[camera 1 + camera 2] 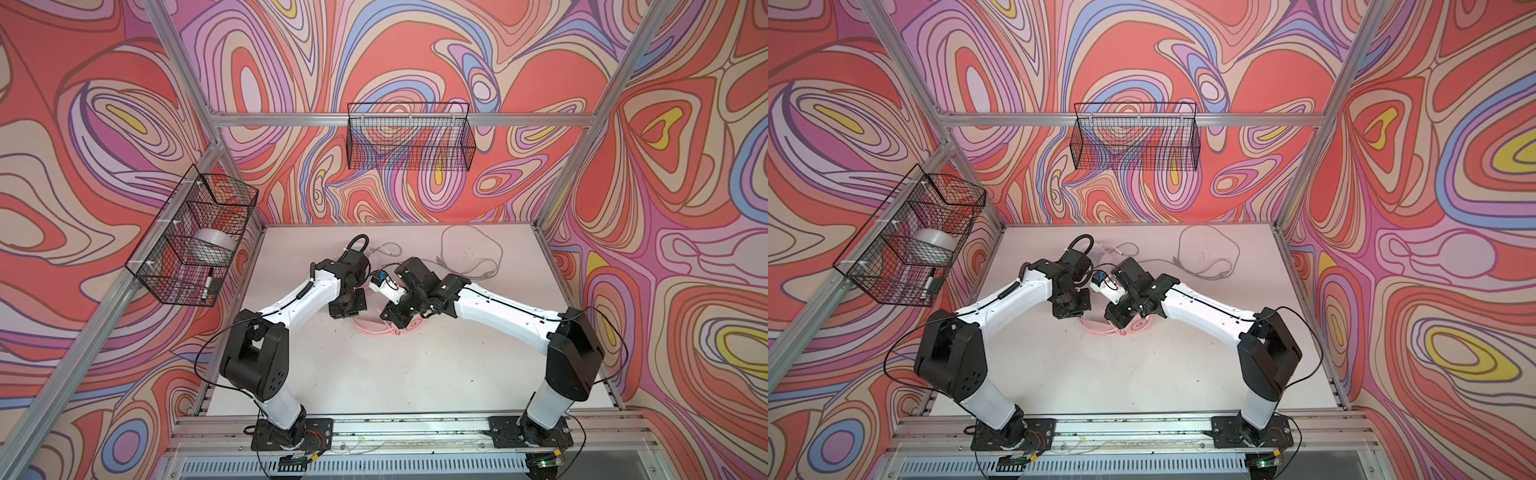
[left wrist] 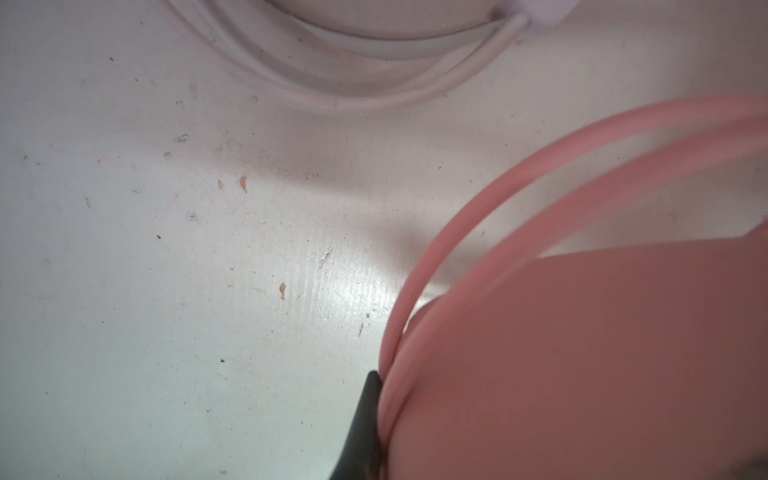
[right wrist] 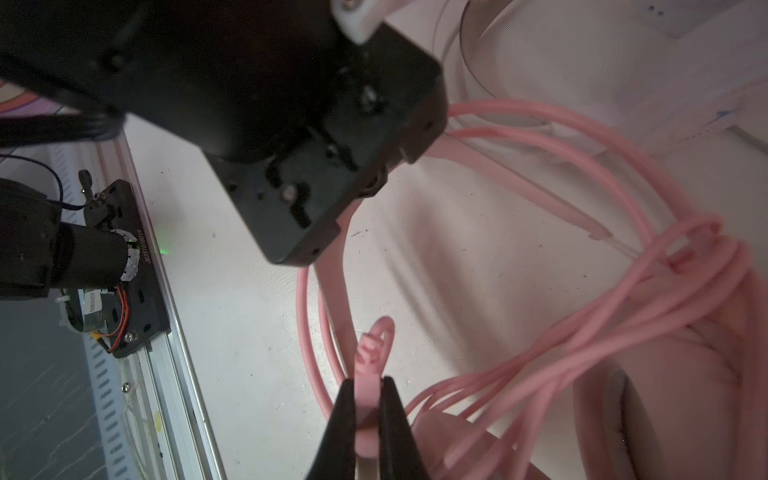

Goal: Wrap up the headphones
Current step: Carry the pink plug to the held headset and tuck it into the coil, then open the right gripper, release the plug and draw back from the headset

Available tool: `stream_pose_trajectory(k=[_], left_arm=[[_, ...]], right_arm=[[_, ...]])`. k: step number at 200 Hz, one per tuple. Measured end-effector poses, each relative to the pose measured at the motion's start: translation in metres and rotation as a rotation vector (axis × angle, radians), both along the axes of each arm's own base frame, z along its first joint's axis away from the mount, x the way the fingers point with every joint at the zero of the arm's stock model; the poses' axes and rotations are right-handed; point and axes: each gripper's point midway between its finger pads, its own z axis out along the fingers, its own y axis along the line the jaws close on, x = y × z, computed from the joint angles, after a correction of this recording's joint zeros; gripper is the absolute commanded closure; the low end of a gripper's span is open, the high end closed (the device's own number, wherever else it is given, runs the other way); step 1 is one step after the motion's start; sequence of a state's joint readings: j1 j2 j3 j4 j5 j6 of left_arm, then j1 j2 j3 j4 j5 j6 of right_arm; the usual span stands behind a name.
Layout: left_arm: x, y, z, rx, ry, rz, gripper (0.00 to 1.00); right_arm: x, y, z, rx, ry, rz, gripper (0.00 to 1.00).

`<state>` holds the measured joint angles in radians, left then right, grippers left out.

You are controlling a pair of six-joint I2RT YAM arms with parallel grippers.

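On the white worktop (image 1: 415, 374), near its centre, lies the pink headset (image 1: 1138, 326) with its pink cord (image 3: 648, 299) gathered in several loops. The right pincer (image 3: 368, 388) is pinching the plug end of the pink cord. The plug's long axis runs straight out of the jaws and ends in a ribbed collar where the cord bends back. The left pincer (image 2: 372, 419) is pressed together, and it seems to hold strands of the pink cord, though only one black finger shows. In a top view the coil lies at about 8 o'clock from the right pincer and 4 o'clock from the left one. The right arm is nearer, so I judge that it must carry the plug end around the loops. The white headset (image 3: 673, 75) and its pale cord (image 1: 469, 249) lie toward 1 o'clock, still loose. A round mark on the pink earcup and a printed number on the arm base are too small to read.
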<state>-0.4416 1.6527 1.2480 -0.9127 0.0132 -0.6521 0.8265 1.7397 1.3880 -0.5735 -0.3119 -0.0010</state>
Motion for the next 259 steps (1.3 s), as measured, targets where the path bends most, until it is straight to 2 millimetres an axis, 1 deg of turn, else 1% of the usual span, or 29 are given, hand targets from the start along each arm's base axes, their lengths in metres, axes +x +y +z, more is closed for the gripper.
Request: stream_pose_trajectory(k=[17,33,47,57,75,86,135,181,235,259], left_arm=[[-0.006,0.003,-0.003,0.006,0.011,0.007,1.0],[-0.008,0.005,-0.004,0.009,0.012,0.015,1.0],[-0.006,0.005,-0.004,0.013,0.007,0.02,1.0],[-0.006,0.007,-0.004,0.018,0.003,0.026,1.0],[-0.008,0.006,-0.004,0.02,0.013,0.019,1.0],[-0.012,0.006,-0.005,0.024,0.024,0.009,1.0],[-0.019,0.007,-0.006,0.033,0.041,0.003,1.0],[-0.021,0.009,-0.008,0.037,0.048,0.004,1.0],[-0.021,0.009,-0.008,0.037,0.049,0.004,1.0],[-0.022,0.009,-0.008,0.038,0.049,0.004,1.0]], right_arm=[[0.001,0.001,-0.006,0.002,0.048,-0.056,0.98],[0.002,0.003,-0.009,0.006,0.093,-0.104,0.9],[0.005,0.009,-0.015,0.008,0.136,-0.142,0.86],[0.007,0.013,-0.02,0.009,0.17,-0.167,0.82],[0.015,0.022,-0.024,0.033,0.195,-0.21,0.8],[0.018,0.025,-0.025,0.043,0.208,-0.234,0.78],[0.024,0.027,-0.023,0.073,0.233,-0.3,0.78],[0.026,0.026,-0.022,0.078,0.233,-0.322,0.68],[0.028,0.024,-0.02,0.075,0.219,-0.336,0.67],[0.031,0.022,-0.013,0.078,0.193,-0.346,0.66]])
